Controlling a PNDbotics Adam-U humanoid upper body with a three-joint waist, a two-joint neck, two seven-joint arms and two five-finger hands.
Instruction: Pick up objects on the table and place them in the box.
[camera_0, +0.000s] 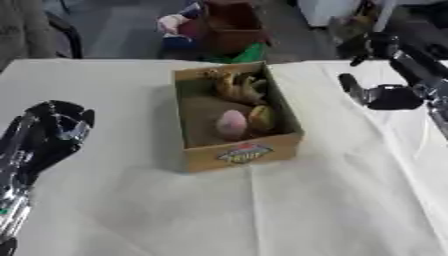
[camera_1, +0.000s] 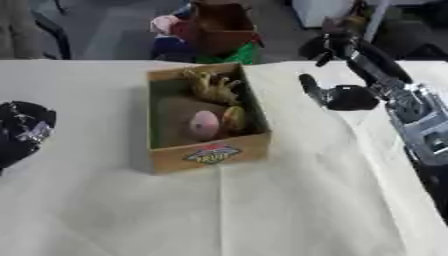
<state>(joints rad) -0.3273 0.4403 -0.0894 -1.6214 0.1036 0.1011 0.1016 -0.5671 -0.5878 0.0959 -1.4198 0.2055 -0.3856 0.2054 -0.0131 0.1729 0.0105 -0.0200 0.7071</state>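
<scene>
right hand (camera_1: 337, 96): fingers open but bent, holding nothing, above desk right of box | left hand (camera_0: 54, 125): curled, holding nothing, at desk's left edge | box (camera_0: 241, 154): mid-desk, containing pink egg-shaped thing (camera_0: 232, 123), yellow-brown items (camera_0: 238, 86) | desk (camera_0: 262, 215): pale cloth

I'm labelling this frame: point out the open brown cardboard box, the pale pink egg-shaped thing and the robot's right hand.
Open brown cardboard box (camera_0: 241, 154): left eye view, front wall.
Pale pink egg-shaped thing (camera_0: 231, 123): left eye view, its middle.
Right hand (camera_1: 350, 97): right eye view, palm.
</scene>
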